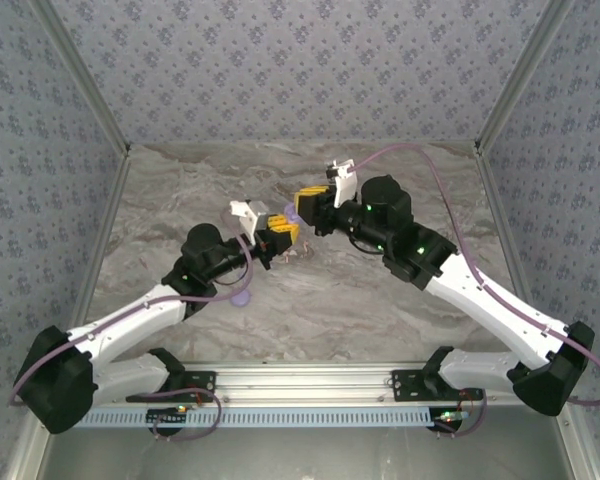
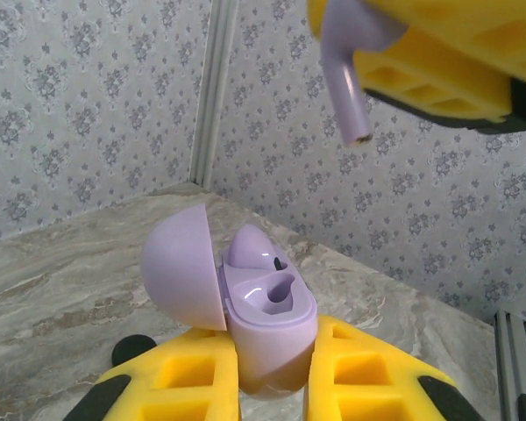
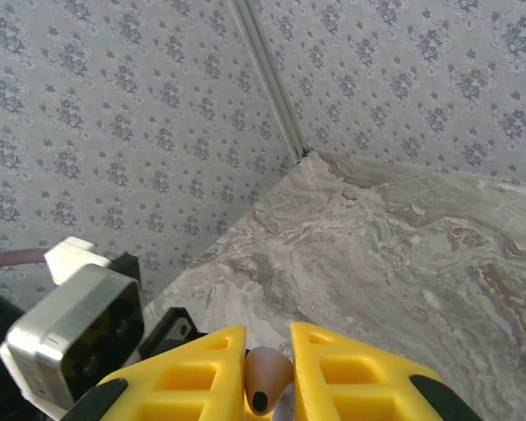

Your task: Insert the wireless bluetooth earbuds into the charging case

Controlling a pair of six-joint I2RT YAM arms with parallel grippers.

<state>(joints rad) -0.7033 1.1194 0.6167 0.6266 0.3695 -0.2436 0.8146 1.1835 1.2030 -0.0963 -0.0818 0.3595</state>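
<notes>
over the middle of the bench (image 1: 380, 320), left gripper (image 2: 272, 355) clamps the open lavender charging case (image 2: 267, 307); right gripper (image 3: 267, 346) pinches a lavender earbud (image 2: 346, 83) near it.

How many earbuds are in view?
2. One earbud sits in the case, held by the left gripper; another earbud hangs in the right gripper above it. More may be hidden.

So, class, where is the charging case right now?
Low centre in the left wrist view: the charging case sits clamped in the left gripper, lid open, beneath the right gripper's earbud.
</notes>
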